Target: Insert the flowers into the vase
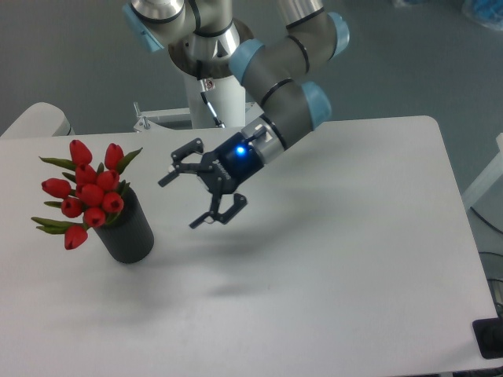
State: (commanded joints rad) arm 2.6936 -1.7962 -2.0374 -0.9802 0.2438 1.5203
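Observation:
The flowers, a bunch of red tulip buds with green leaves, stand in the mouth of the dark grey vase at the left of the white table. The buds lean out to the left over the vase's rim. The stems are hidden inside the vase. My gripper hangs in the air to the right of the vase, apart from it, pointing left. Its fingers are spread wide and hold nothing.
The white table reaches to a rounded right edge and a front edge at the bottom. The arm's base column stands behind the table's far edge. A small dark object sits at the front right corner.

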